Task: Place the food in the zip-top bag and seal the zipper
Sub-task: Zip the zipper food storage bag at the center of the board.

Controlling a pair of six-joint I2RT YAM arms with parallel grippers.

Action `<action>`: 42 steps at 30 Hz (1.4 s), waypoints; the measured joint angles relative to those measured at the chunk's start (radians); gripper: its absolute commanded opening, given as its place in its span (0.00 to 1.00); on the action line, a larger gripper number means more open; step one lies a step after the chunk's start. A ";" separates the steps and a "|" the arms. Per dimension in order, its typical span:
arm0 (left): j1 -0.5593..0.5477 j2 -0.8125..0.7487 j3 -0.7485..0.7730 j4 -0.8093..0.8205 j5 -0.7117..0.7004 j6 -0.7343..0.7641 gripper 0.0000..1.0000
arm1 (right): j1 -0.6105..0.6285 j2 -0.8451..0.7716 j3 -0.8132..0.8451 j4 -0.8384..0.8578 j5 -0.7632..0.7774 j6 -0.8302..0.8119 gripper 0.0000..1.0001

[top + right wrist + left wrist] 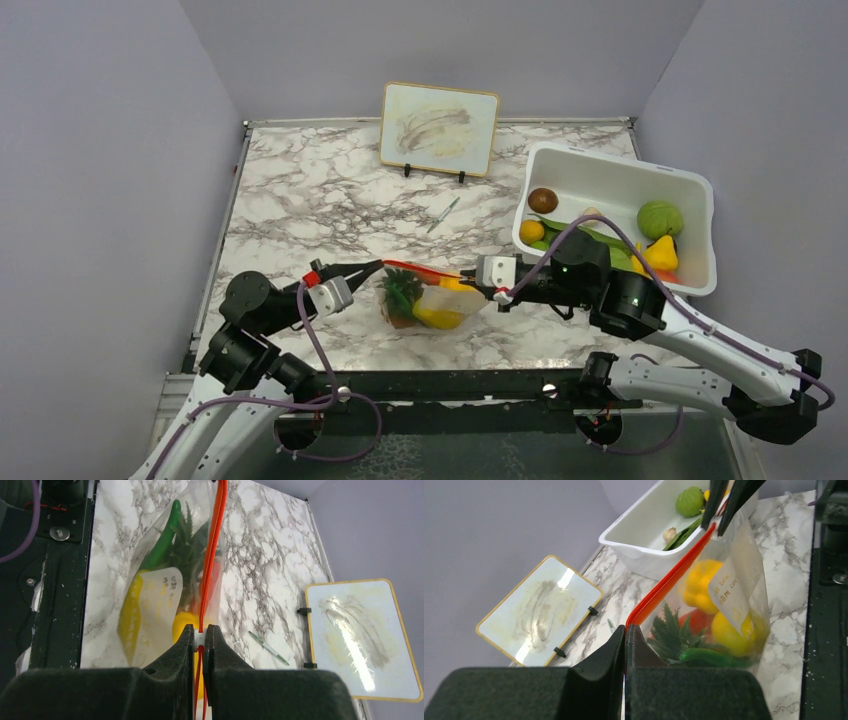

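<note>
The zip-top bag [440, 305] hangs just above the table between both grippers, its red-orange zipper [425, 270] stretched taut along the top. Inside I see food: a yellow pepper [698, 582], a red piece [696, 621], spiky green leaves [671, 632] and a green pod [709, 656]. My left gripper [625, 628] is shut on the zipper's left end [669, 582]. My right gripper [200, 636] is shut on the white slider of the zipper [214, 550], near the strip's right end. The bag [155, 595] carries a white label.
At the back right stands a white bin [620, 162] holding more toy food: a green round piece [660, 218], a brown one [543, 199] and a yellow pepper [660, 252]. A framed board [440, 128] stands at the back. A thin pen [443, 213] lies mid-table.
</note>
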 measured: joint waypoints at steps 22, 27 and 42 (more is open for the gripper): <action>-0.018 -0.008 0.009 -0.051 -0.204 0.047 0.00 | 0.000 -0.232 -0.003 -0.214 0.175 0.082 0.01; -0.018 -0.006 -0.011 -0.050 -0.206 0.047 0.00 | 0.000 -0.232 -0.021 -0.216 0.169 0.081 0.01; -0.011 -0.089 0.000 -0.148 -0.370 0.053 0.00 | -0.002 -0.155 -0.258 0.117 -0.094 0.313 0.01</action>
